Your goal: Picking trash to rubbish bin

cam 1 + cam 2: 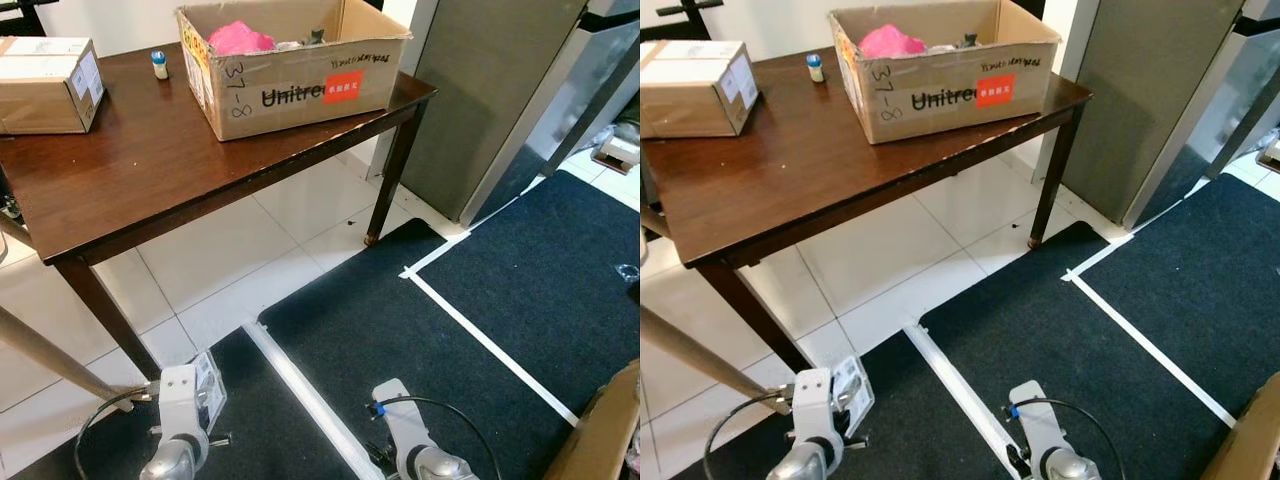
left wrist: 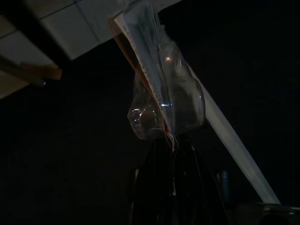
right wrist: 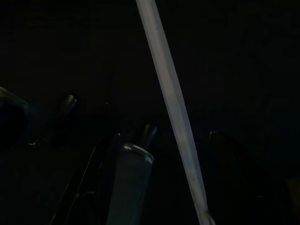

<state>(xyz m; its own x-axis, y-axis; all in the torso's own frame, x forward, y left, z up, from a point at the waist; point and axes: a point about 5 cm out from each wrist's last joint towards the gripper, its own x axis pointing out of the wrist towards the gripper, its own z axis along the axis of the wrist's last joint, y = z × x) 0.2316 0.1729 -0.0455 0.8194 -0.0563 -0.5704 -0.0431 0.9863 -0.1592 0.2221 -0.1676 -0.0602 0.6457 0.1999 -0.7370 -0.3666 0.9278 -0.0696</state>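
Two arms hang low at the near edge of the scene, over a dark carpet crossed by a strip of white tape [image 1: 490,345]. In the left wrist view the left claw [image 2: 171,154] is clenched on a crumpled clear plastic package [image 2: 164,98], its fingers pinching one end while the rest juts straight out beyond the fingertips. So the package's long axis runs in line with the claw, pointing away from the wrist and, since the arm hangs, down toward the floor. A printed, red-edged sheet seems to be folded into it, though the view is too dark to be sure. The right claw [image 3: 129,154] hangs idle over the same tape line; I cannot tell how its fingers stand.

Farther off, on the left, a dark wooden desk [image 1: 150,160] stands on pale tiles. On it sit a small closed carton [image 1: 45,85] at far left, a tiny bottle [image 1: 159,64], and an open cardboard box [image 1: 290,65] holding something pink and other scraps.

My judgement is that the trash is already picked up and the carrying step is in hand. If the open box serves as the bin, the next move calls for stepping closer, raising the left arm over its rim and letting go.
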